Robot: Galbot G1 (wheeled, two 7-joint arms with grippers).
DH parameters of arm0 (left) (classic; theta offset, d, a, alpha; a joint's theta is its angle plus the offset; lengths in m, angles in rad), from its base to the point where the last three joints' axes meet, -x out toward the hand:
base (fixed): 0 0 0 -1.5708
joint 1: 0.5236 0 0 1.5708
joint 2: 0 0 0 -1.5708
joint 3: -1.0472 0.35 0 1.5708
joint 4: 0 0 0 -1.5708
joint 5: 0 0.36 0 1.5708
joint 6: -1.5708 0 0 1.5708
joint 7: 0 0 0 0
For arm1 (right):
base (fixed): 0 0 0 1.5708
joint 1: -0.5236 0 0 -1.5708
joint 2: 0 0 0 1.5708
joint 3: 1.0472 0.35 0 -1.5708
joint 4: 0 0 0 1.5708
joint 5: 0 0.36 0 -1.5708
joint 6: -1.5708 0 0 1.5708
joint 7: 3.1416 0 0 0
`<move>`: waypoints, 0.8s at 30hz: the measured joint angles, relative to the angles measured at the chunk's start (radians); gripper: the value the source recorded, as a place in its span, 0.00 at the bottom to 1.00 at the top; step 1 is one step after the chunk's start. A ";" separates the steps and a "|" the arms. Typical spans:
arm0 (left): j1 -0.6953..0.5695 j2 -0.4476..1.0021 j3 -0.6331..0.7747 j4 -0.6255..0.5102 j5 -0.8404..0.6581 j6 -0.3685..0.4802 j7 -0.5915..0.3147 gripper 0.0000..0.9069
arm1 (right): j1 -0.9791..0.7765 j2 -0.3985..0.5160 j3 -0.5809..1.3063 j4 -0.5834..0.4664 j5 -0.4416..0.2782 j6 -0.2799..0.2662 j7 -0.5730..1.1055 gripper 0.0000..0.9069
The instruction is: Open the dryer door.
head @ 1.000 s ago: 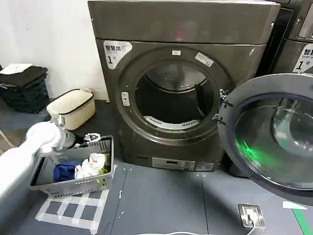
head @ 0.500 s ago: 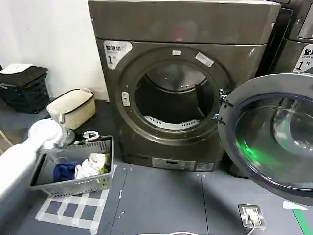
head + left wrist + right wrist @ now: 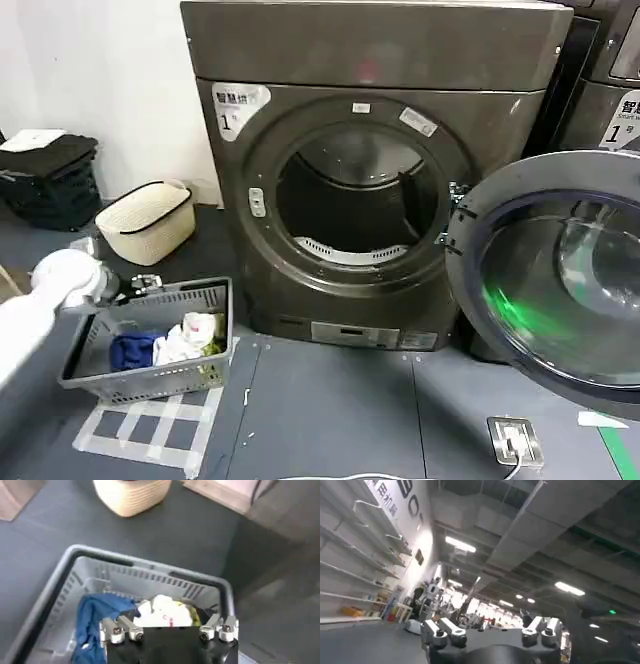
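While the dryer door (image 3: 555, 285) hangs swung fully open at the right of the dryer (image 3: 370, 170), inner grey side and tinted glass face the room and the drum opening (image 3: 355, 200) is exposed. Left end effector (image 3: 169, 630) sits low at the left over the far-left rim of the grey laundry basket (image 3: 150, 375), fingers spread apart, holding nothing; blue and white clothes (image 3: 125, 615) lie in the basket below it. Cream woven basket (image 3: 148, 220) stands on the floor behind, well apart from the dryer door. Right end effector (image 3: 490, 632) points up at a ceiling with lights, fingers apart, empty. Second machine (image 3: 610, 90) sits at far right.
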 joint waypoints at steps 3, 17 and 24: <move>0.012 0.009 -0.003 0.007 0.014 0.000 0.000 1.00 | 0.005 0.000 -0.006 0.004 -0.004 0.000 0.000 1.00; 0.042 0.026 -0.005 0.003 -0.010 0.000 0.000 1.00 | 0.012 -0.003 -0.005 0.000 -0.019 0.006 0.008 1.00; 0.049 0.028 -0.006 0.003 -0.012 0.000 0.000 1.00 | 0.007 -0.002 0.007 -0.019 -0.021 0.003 0.023 1.00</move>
